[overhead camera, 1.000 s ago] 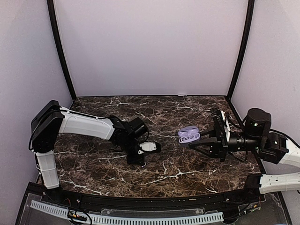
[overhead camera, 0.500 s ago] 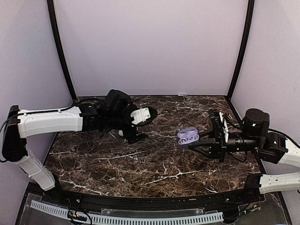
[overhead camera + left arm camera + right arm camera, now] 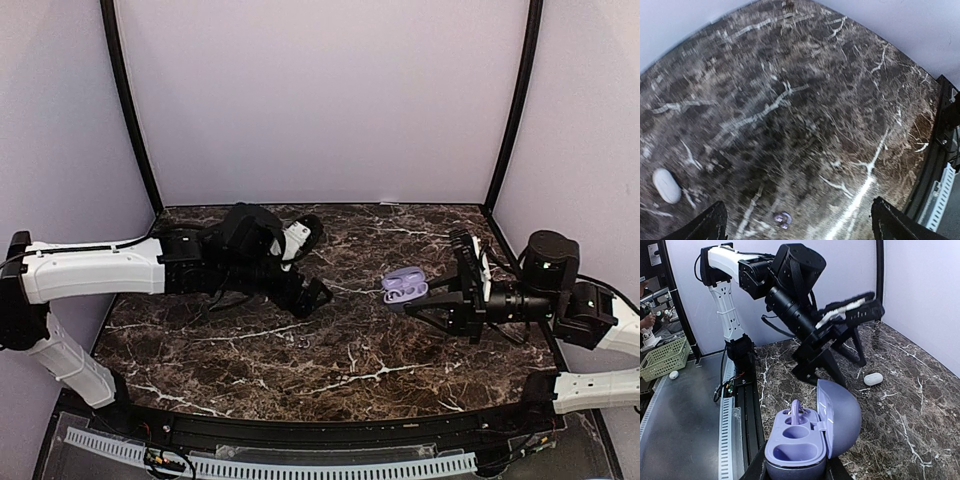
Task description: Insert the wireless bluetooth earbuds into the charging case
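One dark brown marble-patterned tabletop (image 3: 350, 360), glossy and veined in white, floors the booth. We note plain matte lilac walls (image 3: 320, 100) on three sides and black corner posts (image 3: 125, 100).

The left gripper (image 3: 318, 262) is held over the slab, left of centre. Its black fingers are splayed wide with nothing between them. In its wrist view a smooth white oval pebble (image 3: 666, 185) lies on the marble. Near it is a tiny pale lilac object (image 3: 783, 218), too blurred to name.

Right of centre, the right gripper (image 3: 418, 298) pinches the charging case (image 3: 404, 285) clear of the surface. The case is a rounded, glossy lavender shell, lid hinged open, with moulded wells inside. One earbud (image 3: 796, 412) stands stem-up in the far well.
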`<action>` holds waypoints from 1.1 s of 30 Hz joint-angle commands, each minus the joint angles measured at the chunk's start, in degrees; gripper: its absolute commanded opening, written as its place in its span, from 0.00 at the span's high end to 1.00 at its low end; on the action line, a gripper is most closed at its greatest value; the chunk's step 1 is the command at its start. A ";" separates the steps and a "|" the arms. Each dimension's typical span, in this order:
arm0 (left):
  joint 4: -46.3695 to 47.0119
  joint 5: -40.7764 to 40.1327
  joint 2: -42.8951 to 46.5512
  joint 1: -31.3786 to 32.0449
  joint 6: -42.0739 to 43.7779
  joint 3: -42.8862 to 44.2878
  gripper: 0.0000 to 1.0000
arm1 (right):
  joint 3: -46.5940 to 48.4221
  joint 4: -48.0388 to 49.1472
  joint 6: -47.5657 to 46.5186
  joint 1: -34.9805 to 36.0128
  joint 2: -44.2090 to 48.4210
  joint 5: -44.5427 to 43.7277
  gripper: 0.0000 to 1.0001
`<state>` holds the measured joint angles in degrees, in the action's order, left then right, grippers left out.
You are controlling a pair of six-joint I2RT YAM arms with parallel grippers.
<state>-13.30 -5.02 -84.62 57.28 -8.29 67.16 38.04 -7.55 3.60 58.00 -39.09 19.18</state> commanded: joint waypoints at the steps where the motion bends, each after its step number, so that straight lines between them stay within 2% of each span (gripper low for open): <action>1: -8.20 5.64 -5.13 4.28 -19.88 -0.93 0.01 | 1.37 0.78 0.79 -0.99 0.90 -0.50 1.00; 3: -12.59 5.80 -9.82 6.00 -24.06 1.23 0.06 | 1.33 0.84 0.80 -1.39 0.67 -0.32 1.00; 7: -15.62 6.64 -17.41 7.15 -30.33 4.71 0.22 | 1.17 0.62 0.80 -1.66 0.66 0.07 1.00; 10: -15.44 8.00 -19.85 7.50 -33.99 5.42 0.31 | 1.01 0.34 0.72 -1.74 1.08 -0.10 1.00; 13: -15.80 7.22 -21.79 7.59 -35.53 5.69 0.36 | 0.58 0.58 0.76 -1.85 1.23 0.19 1.00; 23: -19.09 1.70 -25.52 6.47 -34.29 7.80 0.39 | 0.54 0.46 0.36 -1.92 0.92 0.27 1.00; 33: -17.99 2.46 -26.30 4.70 -32.75 6.88 0.43 | 0.39 0.23 0.27 -1.95 1.08 -0.08 1.00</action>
<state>-30.04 -1.80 -111.20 62.65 -41.67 74.13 38.04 -8.36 3.73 56.55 -38.65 19.42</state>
